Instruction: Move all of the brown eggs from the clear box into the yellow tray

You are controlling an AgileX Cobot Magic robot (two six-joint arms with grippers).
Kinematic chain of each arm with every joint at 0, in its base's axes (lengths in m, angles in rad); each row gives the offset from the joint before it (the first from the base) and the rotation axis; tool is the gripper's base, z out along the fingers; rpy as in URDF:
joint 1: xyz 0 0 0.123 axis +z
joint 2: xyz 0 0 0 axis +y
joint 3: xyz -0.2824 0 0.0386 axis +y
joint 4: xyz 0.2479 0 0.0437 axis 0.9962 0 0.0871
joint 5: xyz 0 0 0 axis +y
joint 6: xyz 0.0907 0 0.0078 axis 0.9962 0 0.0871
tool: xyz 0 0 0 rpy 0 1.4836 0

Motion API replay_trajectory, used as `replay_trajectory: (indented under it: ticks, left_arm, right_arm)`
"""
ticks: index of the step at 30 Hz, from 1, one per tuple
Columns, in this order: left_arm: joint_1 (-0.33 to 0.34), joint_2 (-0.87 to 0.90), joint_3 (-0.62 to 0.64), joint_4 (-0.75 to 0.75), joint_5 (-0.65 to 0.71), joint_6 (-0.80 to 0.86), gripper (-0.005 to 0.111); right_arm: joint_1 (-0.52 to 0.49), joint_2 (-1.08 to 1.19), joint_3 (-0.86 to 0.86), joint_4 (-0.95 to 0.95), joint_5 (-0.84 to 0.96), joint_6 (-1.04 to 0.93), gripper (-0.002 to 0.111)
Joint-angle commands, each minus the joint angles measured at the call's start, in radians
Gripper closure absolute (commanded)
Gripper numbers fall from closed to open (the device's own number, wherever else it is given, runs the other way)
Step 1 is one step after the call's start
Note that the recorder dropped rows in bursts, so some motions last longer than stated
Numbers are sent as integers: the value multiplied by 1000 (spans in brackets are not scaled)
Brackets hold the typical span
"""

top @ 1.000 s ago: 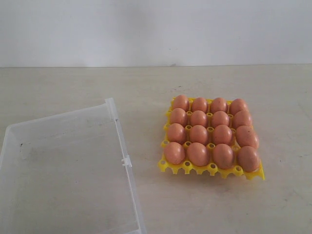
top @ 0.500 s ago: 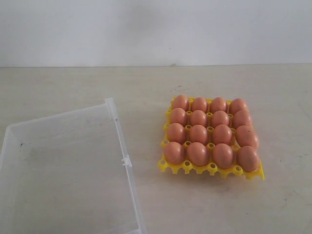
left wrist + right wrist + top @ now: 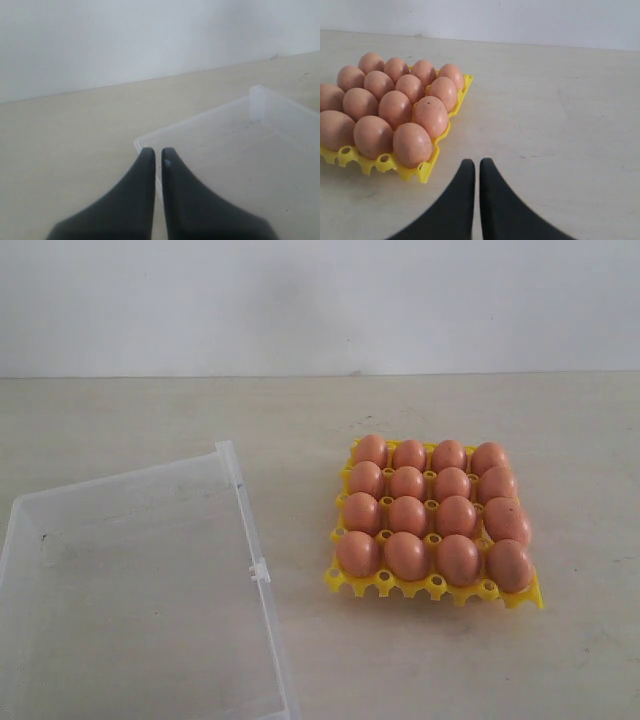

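Observation:
Several brown eggs (image 3: 407, 514) fill every cup of the yellow tray (image 3: 435, 588) at the right of the exterior view. The same brown eggs (image 3: 395, 107) and yellow tray (image 3: 370, 162) appear in the right wrist view. The clear box (image 3: 245, 500) lies at the left with no egg in it; the left wrist view shows a corner of the clear box (image 3: 260, 100). Neither arm shows in the exterior view. My left gripper (image 3: 157, 152) is shut and empty above the box's near corner. My right gripper (image 3: 476, 163) is shut and empty over bare table beside the tray.
A pale beige table (image 3: 300, 410) carries everything, with a white wall (image 3: 320, 300) behind it. A small clip tab (image 3: 259, 571) juts from the box's right rim, between the box and the tray.

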Motion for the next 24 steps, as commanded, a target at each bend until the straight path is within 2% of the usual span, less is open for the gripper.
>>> replay_trajectory:
  ticks: [1,18,24]
  left_arm:
    - [-3,-3,4,-7,-9,-1,103]
    - [-3,-3,4,-7,-8,-1,103]
    - [-23,-3,4,-7,-9,-1,103]
  right_arm:
    - [-6,-4,-2,-5,-15,12,108]
    - [-6,-4,-2,-5,-15,12,108]
    - [-6,-4,-2,-6,-17,12,108]
